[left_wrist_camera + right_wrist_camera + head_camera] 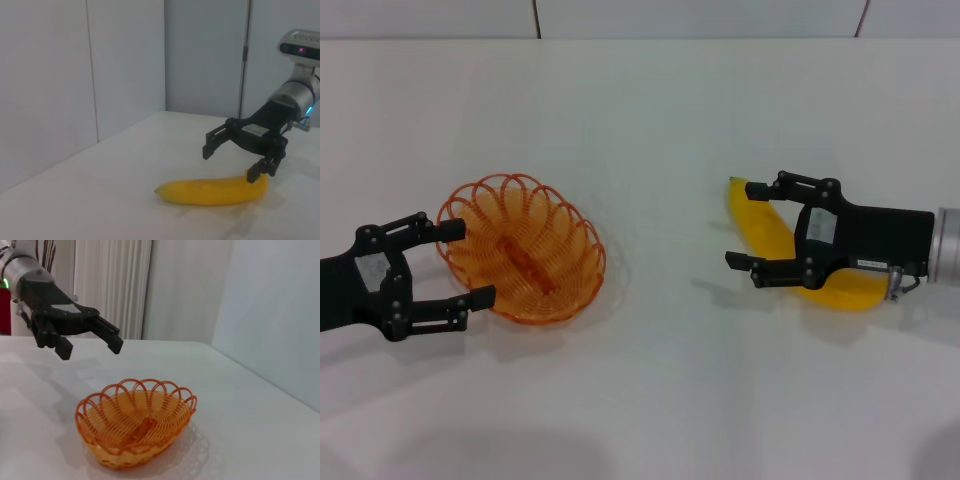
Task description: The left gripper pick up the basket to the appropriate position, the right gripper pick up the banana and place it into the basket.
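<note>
The left claw (460, 262) hangs released, spread wide, above the near-left rim of the orange wire basket (523, 248), which sits on the white tabletop (650, 130) just beyond its fingertips; seen from the right wrist, the claw is clear of the rim. The right claw (748, 224) is also spread, hovering above the yellow banana (765, 232), nothing gripped. The claw's body hides the banana's middle. A pale label on each claw's body is too small to read. The two things lie well apart.
</note>
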Controlling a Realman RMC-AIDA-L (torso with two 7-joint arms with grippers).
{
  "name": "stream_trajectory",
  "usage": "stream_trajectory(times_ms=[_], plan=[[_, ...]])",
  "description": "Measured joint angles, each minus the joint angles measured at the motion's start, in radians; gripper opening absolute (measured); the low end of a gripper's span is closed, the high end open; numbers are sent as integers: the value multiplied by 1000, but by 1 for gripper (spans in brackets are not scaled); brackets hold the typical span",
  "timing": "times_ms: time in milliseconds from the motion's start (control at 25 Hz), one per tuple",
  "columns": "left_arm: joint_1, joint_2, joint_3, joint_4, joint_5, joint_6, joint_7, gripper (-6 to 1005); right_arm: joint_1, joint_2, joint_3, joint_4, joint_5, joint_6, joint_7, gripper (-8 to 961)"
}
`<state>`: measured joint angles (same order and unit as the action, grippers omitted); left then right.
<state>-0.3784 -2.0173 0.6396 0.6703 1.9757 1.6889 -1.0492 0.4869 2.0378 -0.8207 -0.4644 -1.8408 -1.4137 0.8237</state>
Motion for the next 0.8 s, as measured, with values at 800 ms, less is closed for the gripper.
stream_trajectory(times_ms=[800], plan=[[-1, 0, 0, 0, -1, 0, -1, 898, 16, -1, -1, 20, 0, 13, 0, 880]])
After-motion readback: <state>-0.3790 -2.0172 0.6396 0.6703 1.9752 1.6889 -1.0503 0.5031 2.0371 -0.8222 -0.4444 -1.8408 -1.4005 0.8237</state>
